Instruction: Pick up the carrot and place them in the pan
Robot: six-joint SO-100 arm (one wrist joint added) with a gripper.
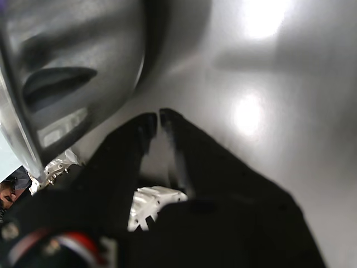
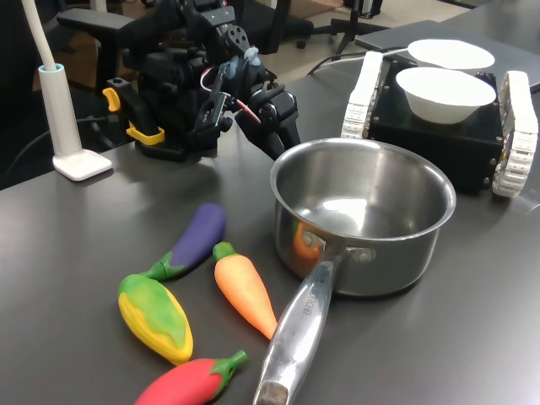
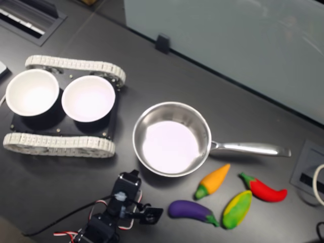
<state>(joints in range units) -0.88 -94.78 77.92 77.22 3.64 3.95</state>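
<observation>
Both exterior views show us the carrot (image 2: 245, 289) lying on the dark table (image 2: 67, 278), just beside the pan's handle (image 2: 295, 337), with nothing holding it. In the first exterior view we see it in the lower middle of the frame, between the purple eggplant (image 2: 192, 240) and the pan (image 2: 363, 215). In the wrist view our gripper (image 1: 158, 118) has its black tips almost touching and nothing between them, close by the pan's shiny wall.

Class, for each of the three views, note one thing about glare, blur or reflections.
Wrist view: soft and blurry, the gripper dark, bright lamp glare on the table. First exterior view: sharp, the pan wall mirrors the carrot. Second exterior view: the pan's floor is washed out white.
</observation>
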